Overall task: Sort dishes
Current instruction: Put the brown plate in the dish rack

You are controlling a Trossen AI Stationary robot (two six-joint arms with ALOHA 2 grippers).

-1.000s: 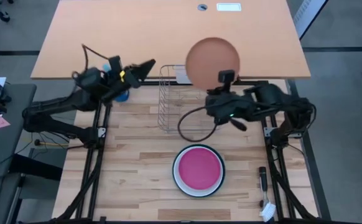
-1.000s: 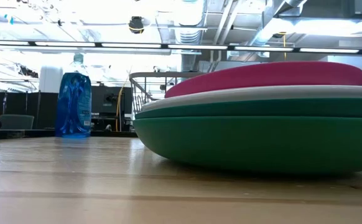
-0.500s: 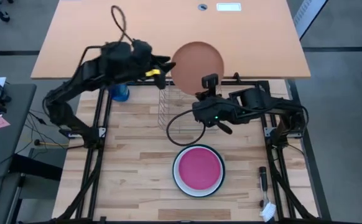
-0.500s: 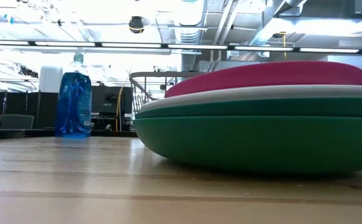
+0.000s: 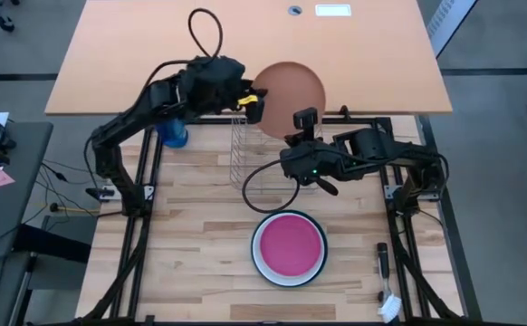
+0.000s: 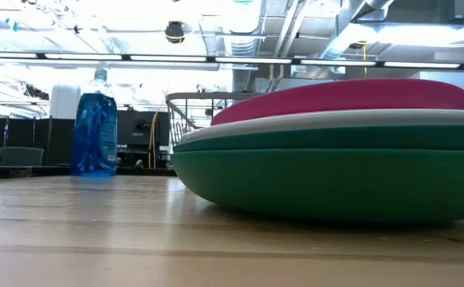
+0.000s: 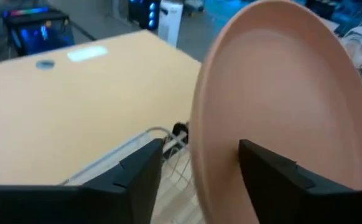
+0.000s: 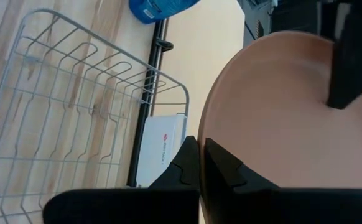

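Right gripper [image 5: 292,136] pinches the lower rim of the round salmon-orange dinner plate [image 5: 286,95], holding it up on edge above the far end of the metal wire dish rack [image 5: 268,163] in the high view; the left gripper [image 5: 254,100] reaches in from the other side, its fingers spread around the plate's opposite rim, apparently not yet closed. On the near table, the magenta-pink plate [image 5: 288,246] tops a stack of dishes. Level with the table, the low view shows that stack as the pink plate over a white one and a dark green one [image 6: 328,183], with the blue dish-soap bottle [image 6: 94,127] well apart. From the left wrist, the open fingers [image 7: 265,180] bracket the plate's edge. From the right wrist, the closed fingertips [image 8: 196,165] clamp the rim. Such a plate looks stiff, smooth and breakable, so gripping squarely across the rim seems safest.
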